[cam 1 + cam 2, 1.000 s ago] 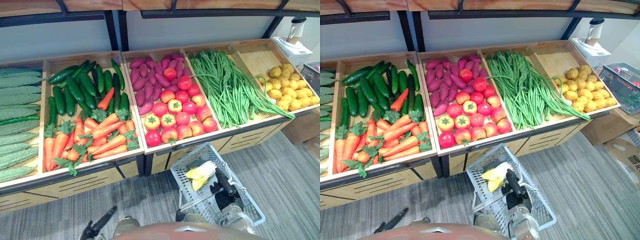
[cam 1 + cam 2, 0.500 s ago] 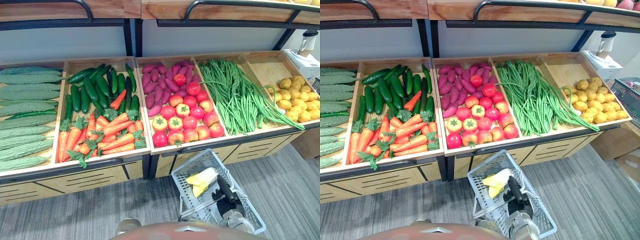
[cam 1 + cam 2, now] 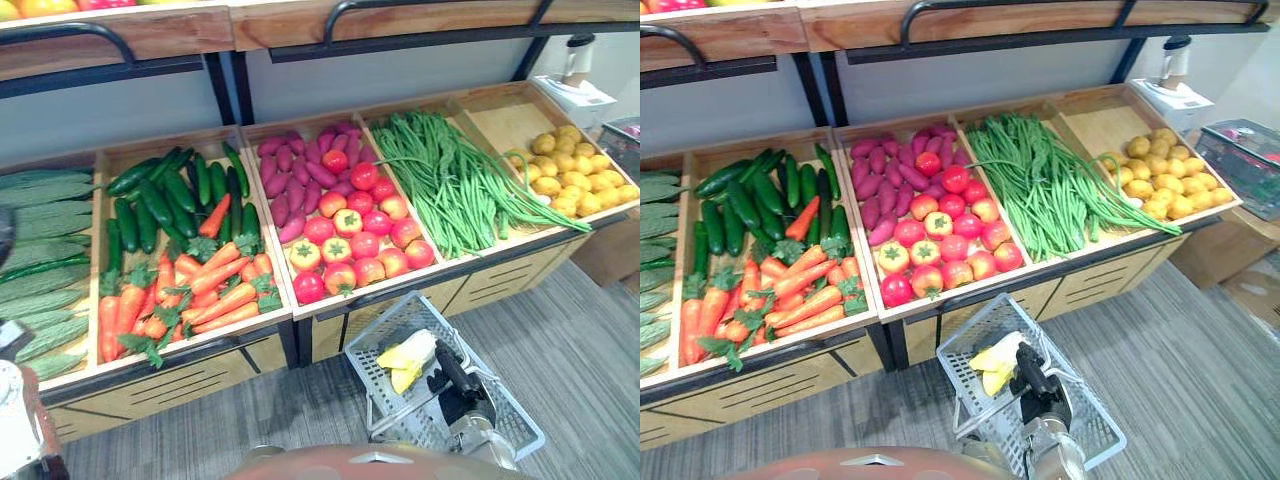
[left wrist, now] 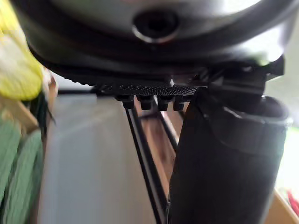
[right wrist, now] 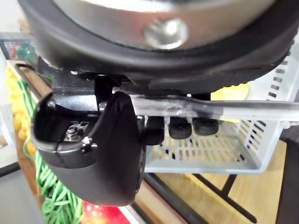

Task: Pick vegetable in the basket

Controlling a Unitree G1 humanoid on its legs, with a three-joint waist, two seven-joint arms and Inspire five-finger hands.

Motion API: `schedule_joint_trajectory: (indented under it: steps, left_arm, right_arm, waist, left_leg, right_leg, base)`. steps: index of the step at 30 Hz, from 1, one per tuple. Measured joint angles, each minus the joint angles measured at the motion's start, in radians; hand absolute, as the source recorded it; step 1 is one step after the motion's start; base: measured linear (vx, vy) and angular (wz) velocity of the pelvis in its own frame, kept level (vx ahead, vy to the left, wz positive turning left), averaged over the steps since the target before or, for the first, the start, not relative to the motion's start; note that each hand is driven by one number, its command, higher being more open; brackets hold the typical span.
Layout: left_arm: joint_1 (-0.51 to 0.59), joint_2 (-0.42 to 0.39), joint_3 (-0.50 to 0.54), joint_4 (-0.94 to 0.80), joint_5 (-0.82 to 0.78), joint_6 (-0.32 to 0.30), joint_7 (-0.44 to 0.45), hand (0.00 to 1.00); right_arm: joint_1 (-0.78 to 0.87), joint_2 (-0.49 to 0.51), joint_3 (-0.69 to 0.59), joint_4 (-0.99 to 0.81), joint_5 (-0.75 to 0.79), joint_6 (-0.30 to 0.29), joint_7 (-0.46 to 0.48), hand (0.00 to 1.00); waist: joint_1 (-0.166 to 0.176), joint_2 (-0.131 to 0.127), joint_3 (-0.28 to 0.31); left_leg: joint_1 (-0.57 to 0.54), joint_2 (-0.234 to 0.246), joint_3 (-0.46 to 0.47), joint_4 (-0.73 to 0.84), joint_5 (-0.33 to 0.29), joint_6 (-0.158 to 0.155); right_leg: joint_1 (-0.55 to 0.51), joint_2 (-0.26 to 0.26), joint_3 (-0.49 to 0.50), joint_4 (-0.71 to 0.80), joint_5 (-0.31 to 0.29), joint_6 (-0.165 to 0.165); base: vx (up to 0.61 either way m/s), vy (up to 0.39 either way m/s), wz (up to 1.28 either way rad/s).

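Right wrist view: right hand (image 5: 93, 154) clasps basket handle (image 5: 243, 111); left hand (image 4: 224, 163) state unreadable.

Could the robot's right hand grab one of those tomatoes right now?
Probably not: the right hand has its fingers curled round the handle of the basket, so it is busy carrying. The tomatoes lie uncovered in their crate.

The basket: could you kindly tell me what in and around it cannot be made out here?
1. Head views: the right hand, curled on the handle, hides the near floor of the basket.
2. The yellow vegetable inside is too small to name.
3. The green gourds are cut off by the left edge.
4. Left wrist view: past the left hand, a yellow lump is blurred.
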Motion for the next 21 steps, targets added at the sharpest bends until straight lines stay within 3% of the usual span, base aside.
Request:
schedule_joint_trajectory:
  steps: [3,7,16,21]
  left_arm:
    - [-0.036,0.092,-0.091,-0.012,0.004,0.01,-0.102,1.0]
    - [-0.069,0.16,-0.177,-0.013,0.008,0.011,-0.168,1.0]
    - [-0.072,0.171,-0.387,0.043,0.136,0.066,-0.277,1.0]
    - [-0.064,0.162,-0.441,0.06,0.201,0.102,-0.325,1.0]
  right_arm:
    - [-0.004,-0.018,-0.001,-0.016,-0.027,0.002,0.013,0.0]
    - [-0.006,-0.018,0.008,-0.017,-0.039,0.002,0.031,0.0]
    - [0.002,-0.013,0.02,-0.017,-0.072,0.003,0.051,0.0]
    - [0.006,-0.006,0.031,-0.017,-0.077,0.003,0.054,0.0]
  waist:
    - [-0.005,0.001,0.001]
    - [-0.004,0.003,0.001]
    - [0.0,0.002,0.0]
    - [-0.001,0.0,0.0]
  left_leg:
    - [0.004,-0.005,0.018,-0.002,0.0,0.001]
    - [0.003,-0.006,0.036,-0.004,0.0,0.001]
    - [0.016,-0.006,0.059,-0.016,0.0,0.001]
    - [0.016,-0.007,0.064,-0.017,0.0,0.001]
  right_leg:
    - [-0.003,-0.001,0.018,-0.01,0.007,0.002]
    - [-0.014,0.0,0.041,-0.011,0.008,0.003]
    - [-0.015,0.001,0.064,-0.017,0.016,0.003]
    - [-0.014,0.001,0.069,-0.027,0.023,0.004]
  base:
    - [0.03,0.027,-0.19]
    - [0.02,0.02,-0.13]
    - [-0.01,0.016,-0.07]
    - [-0.01,0.011,-0.04]
